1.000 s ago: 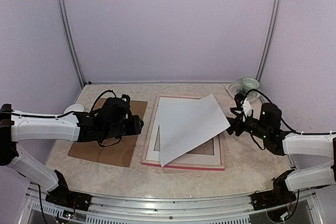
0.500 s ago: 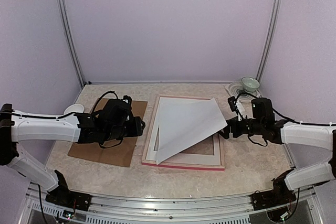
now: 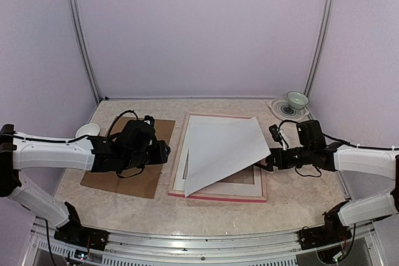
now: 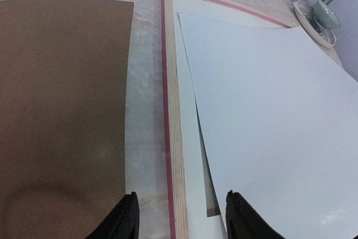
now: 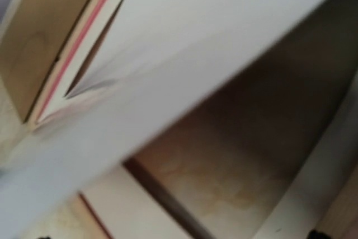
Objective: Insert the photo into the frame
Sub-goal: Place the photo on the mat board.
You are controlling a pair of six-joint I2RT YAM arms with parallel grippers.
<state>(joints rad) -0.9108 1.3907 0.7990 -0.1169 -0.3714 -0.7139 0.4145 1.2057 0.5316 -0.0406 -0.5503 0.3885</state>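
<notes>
The frame (image 3: 218, 195) lies back up in the middle of the table, pale wood with a pink edge (image 4: 166, 110). The photo (image 3: 221, 147) rests skewed across it, white back up, its right side still raised off the frame. In the left wrist view the photo (image 4: 268, 116) covers most of the white mat (image 4: 187, 116). My left gripper (image 3: 163, 151) hovers open by the frame's left rail, fingers empty (image 4: 182, 219). My right gripper (image 3: 269, 161) is low at the photo's right corner, jaws wide apart; its blurred wrist view looks under the photo's edge (image 5: 168, 43).
A brown backing board (image 3: 134, 175) lies left of the frame under my left arm. A green bowl on a plate (image 3: 297, 99) stands at the back right corner. A small white cup (image 3: 87, 130) sits at the far left.
My right gripper has opened, let go of the photo's right corner and dropped lower toward the frame. The photo has sunk flatter. The left arm has barely moved.
</notes>
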